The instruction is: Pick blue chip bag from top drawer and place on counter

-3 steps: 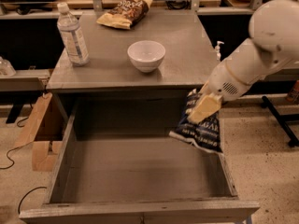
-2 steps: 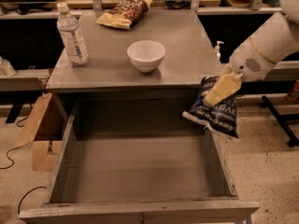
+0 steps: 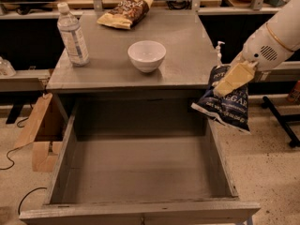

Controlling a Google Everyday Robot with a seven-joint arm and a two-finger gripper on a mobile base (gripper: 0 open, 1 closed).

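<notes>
While our gripper (image 3: 230,82), beside the counter (image 3: 187,55), clamps its top, we judge the blue chip bag (image 3: 228,109) below light, crinkly, slippery.

Two bags (image 3: 124,12) (image 3: 226,108), one bowl (image 3: 146,55), one claw (image 3: 230,82) (right)

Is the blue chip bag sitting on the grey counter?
No, the gripper holds the blue chip bag in the air beside the counter, above the side wall of the open top drawer.

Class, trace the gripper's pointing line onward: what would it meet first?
The gripper, shut on the blue chip bag, points down and left; beyond the bag, probably the right wall of the top drawer, though depth is unclear.
</notes>
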